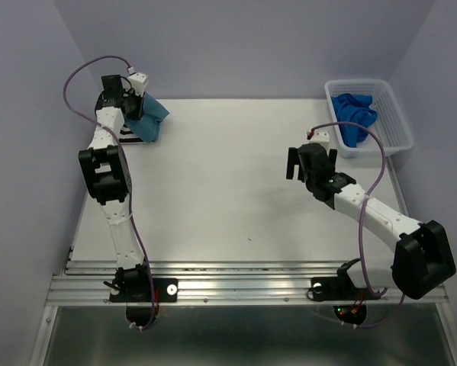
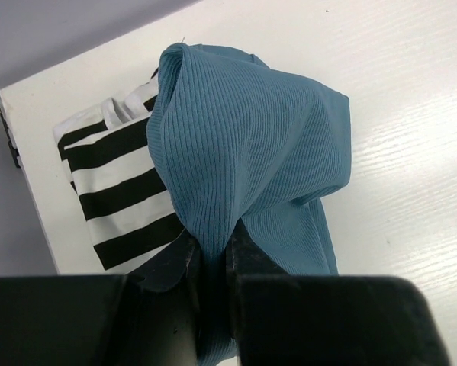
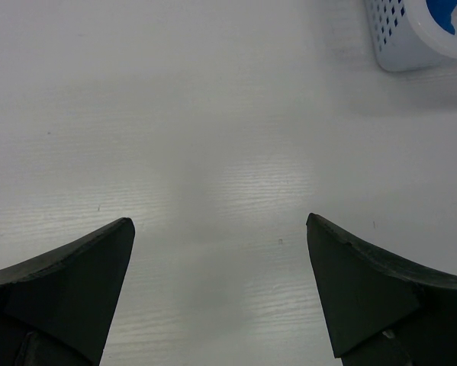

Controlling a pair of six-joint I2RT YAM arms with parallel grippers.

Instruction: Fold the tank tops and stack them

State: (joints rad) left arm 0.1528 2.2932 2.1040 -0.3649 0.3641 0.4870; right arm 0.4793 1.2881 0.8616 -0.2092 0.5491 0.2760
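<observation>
The left gripper (image 2: pixel 213 255) is pinched nearly closed on a fold of the teal top (image 2: pixel 243 152), which hangs at the table's (image 1: pixel 236 191) far-left corner, seemingly over the folded striped top (image 2: pixel 114 191). The right gripper (image 3: pixel 220 229) gapes wide, holding nothing, near the basket (image 1: pixel 396 133) — the blue top (image 1: pixel 354 114) lies inside.

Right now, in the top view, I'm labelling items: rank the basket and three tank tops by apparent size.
1. white basket
2-3. royal blue top and teal top: look alike, not ranked
4. striped top: only a sliver shows, the rest is hidden
</observation>
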